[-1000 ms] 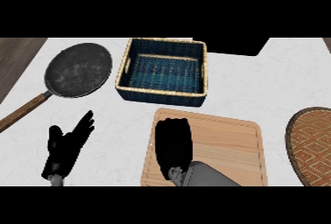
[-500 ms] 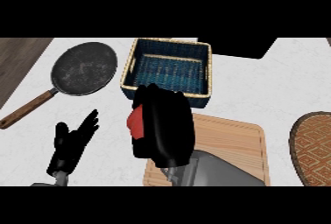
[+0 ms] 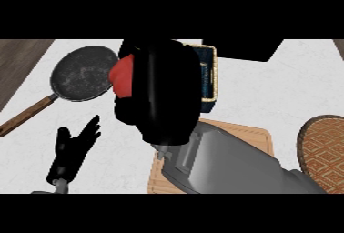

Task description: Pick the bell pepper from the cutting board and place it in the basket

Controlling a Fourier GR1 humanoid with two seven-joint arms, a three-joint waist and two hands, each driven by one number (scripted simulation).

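The right hand [image 3: 161, 91], grasping the red pepper [image 3: 123, 77], has lifted it off the board [image 3: 252, 132] and now nears the basket [image 3: 208, 68].

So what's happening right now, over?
Right hand shut on red bell pepper, raised near basket. Left hand open, resting. Nothing seen blocking.

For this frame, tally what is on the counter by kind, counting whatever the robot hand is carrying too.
Frying pan: 1
Basket: 1
Cutting board: 1
Woven mat: 1
Red bell pepper, held in the right robot hand: 1
Total: 5 things
The left robot hand rests open at the lower left and holds nothing.
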